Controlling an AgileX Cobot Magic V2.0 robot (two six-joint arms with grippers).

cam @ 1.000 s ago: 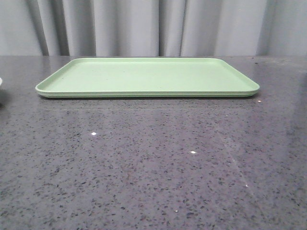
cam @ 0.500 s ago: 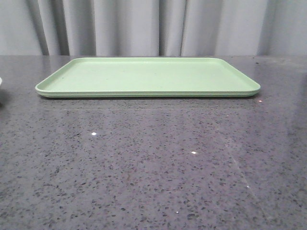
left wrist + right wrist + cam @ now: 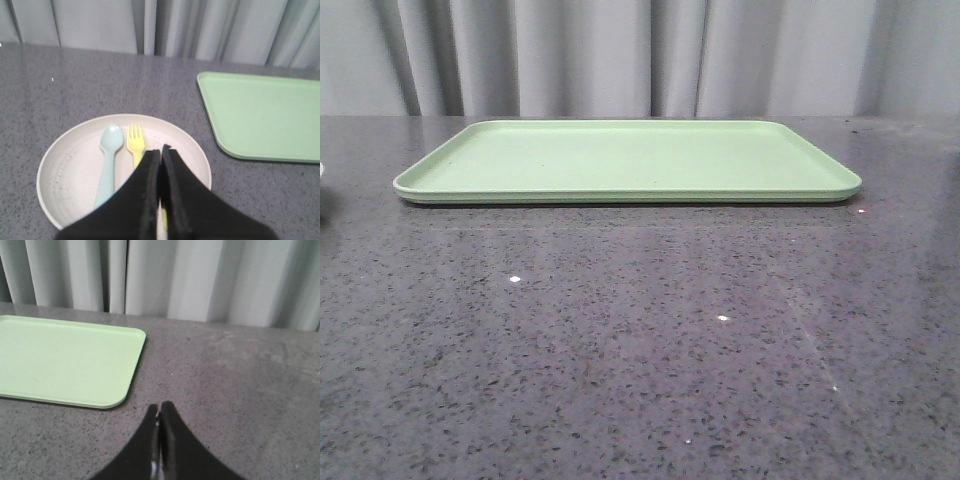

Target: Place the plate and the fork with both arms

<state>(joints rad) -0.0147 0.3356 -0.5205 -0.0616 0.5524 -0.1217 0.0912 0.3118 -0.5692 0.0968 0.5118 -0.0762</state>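
The pale pinkish-cream plate [image 3: 70, 170] sits on the grey table left of the tray; only a sliver of its rim [image 3: 322, 170] shows at the left edge of the front view. The yellow fork [image 3: 134, 145] lies in it beside a pale blue-green spoon [image 3: 107, 160]. My left gripper [image 3: 161, 150] hovers over the plate, jaws shut and empty, covering the fork's handle. My right gripper [image 3: 160, 407] is shut and empty above bare table, right of the tray. Neither gripper shows in the front view.
The flat light green tray [image 3: 630, 160] lies at the back middle of the table; it also shows in the left wrist view [image 3: 265, 115] and the right wrist view [image 3: 60, 357]. Grey curtains [image 3: 640, 55] hang behind the table.
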